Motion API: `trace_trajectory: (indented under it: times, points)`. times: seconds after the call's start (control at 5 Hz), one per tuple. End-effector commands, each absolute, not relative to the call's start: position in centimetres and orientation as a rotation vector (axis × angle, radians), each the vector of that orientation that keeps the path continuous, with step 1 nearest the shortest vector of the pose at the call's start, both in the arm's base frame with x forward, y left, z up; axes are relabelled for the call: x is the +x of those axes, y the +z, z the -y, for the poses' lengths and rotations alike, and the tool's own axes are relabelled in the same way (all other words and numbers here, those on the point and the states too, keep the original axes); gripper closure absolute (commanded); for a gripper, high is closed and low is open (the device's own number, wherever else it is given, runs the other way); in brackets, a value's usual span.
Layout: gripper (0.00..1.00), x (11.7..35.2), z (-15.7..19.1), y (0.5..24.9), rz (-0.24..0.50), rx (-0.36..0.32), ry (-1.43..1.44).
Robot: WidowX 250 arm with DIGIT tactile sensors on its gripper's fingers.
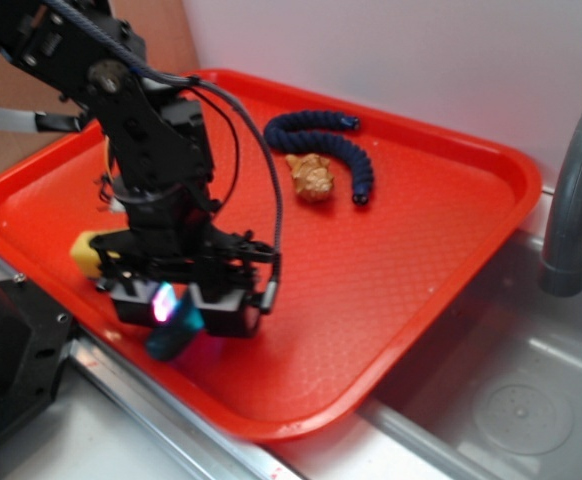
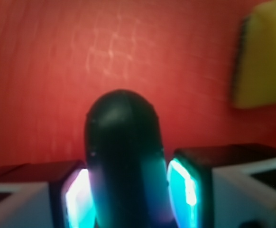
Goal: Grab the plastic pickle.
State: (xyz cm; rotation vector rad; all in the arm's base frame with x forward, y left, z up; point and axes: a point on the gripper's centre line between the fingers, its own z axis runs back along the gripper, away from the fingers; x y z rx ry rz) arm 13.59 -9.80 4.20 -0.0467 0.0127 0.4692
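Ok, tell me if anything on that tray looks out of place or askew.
Nothing stands out. The pincer is shut on the pickle near the tray's front edge. The blue rope curls around a tan lump at the back, and a yellow sponge sits behind the arm. No spills or damage visible.

Even, bright exterior light; my wrist view is blurred throughout, my glowing pads casting cyan-pink glare.

The black arm reached down from the upper left, its wrist bent so the gripper pointed low. Both glowing pads were closed against a dark rounded piece clamped between them.
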Motion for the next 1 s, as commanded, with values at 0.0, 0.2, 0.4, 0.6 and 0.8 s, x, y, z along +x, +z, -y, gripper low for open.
trace_trajectory:
  times: [0.0, 0.2, 0.4, 0.6, 0.8]
  points:
    - [1.00, 17.8, 4.5, 15.0, 0.102, -0.039, 0.295]
    - [1.00, 18.5, 2.6, 20.0, 0.071, -0.020, 0.154]
    - [1.00, 18.6, 1.0, 22.8, 0.061, -0.009, 0.161]
    - [1.00, 18.6, -0.2, 24.0, 0.089, -0.016, 0.158]
    - [1.00, 18.6, -0.6, 23.7, 0.089, 0.017, 0.161]
